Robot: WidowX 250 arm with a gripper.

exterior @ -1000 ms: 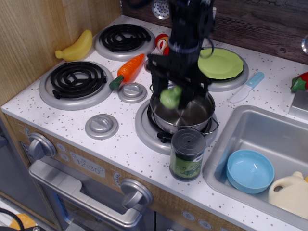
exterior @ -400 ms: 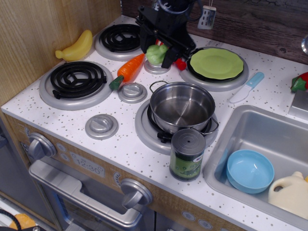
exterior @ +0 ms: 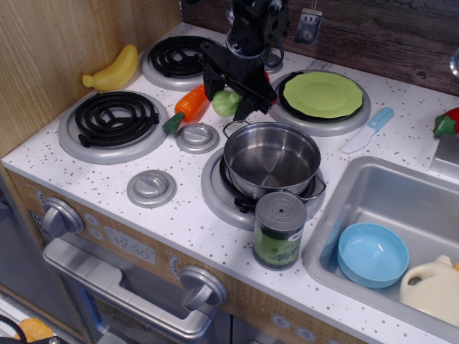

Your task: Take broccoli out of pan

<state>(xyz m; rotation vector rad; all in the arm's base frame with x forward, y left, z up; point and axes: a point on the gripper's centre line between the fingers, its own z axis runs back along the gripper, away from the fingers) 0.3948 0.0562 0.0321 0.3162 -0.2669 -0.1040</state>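
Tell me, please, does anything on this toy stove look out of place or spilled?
Nothing is spilled or broken. The carrot and banana lie loose on the stovetop between burners, and a can stands at the counter's front edge. The pan is empty; the claw holds the broccoli behind it.

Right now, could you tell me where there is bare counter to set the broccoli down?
Bare speckled counter lies between the grey round knob and the coiled black burner, and left of the white knife. It is crowded around the orange carrot and shiny steel pan.
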